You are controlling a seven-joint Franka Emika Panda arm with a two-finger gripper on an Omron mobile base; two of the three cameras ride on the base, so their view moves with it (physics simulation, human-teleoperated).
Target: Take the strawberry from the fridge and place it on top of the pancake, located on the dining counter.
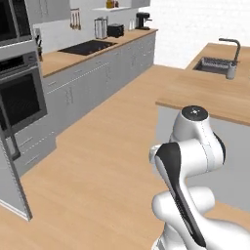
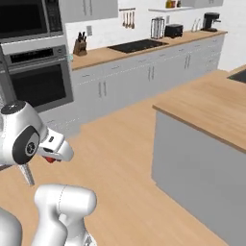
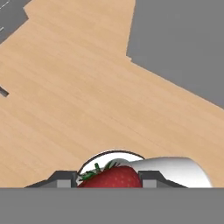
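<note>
While my 2-finger gripper (image 3: pixel 109 180) clamps the small bright red strawberry (image 3: pixel 113 176) between both dark tips, light wood floor (image 3: pixel 74 100) below; grey-sided, wood-topped dining counter (image 2: pixel 211 108) nearby

dining counter (image 1: pixel 210 93): matt light wood top, flat grey sides
floor (image 1: pixel 97 161): pale wood planks
strawberry (image 3: pixel 111 178): glossy red skin

The arm (image 1: pixel 195 146) is glossy white, built of fat rounded links with dark charcoal bands at the joints and a grey disc capping one.
</note>
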